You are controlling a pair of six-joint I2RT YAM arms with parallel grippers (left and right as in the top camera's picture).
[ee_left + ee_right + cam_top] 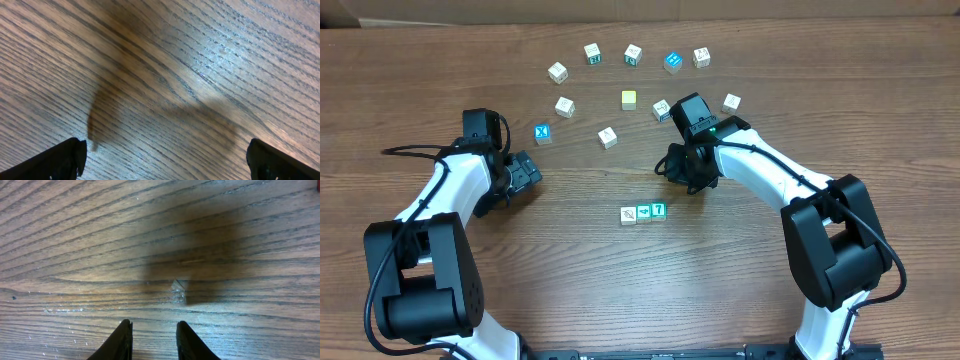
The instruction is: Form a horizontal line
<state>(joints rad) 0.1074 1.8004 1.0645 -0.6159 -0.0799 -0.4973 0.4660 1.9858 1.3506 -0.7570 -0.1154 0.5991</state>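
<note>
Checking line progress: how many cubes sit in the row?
3, side by side: white-faced cube at picture-left, teal cube in the middle, teal 7 cube at picture-right. None seems hidden.

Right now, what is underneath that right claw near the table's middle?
Only bare wooden table, darkened by the claw's shadow, with a small nick in its surface. No cube sits between the fingers of the right gripper. From overhead, the arm itself covers that spot.

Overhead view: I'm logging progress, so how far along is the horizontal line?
Done: the horizontal line holds three cubes side by side. In hand: nothing; the right pincer hovers narrowly open and empty, the left pincer wide open. Left: possibly adding more from the scattered cubes.
</note>
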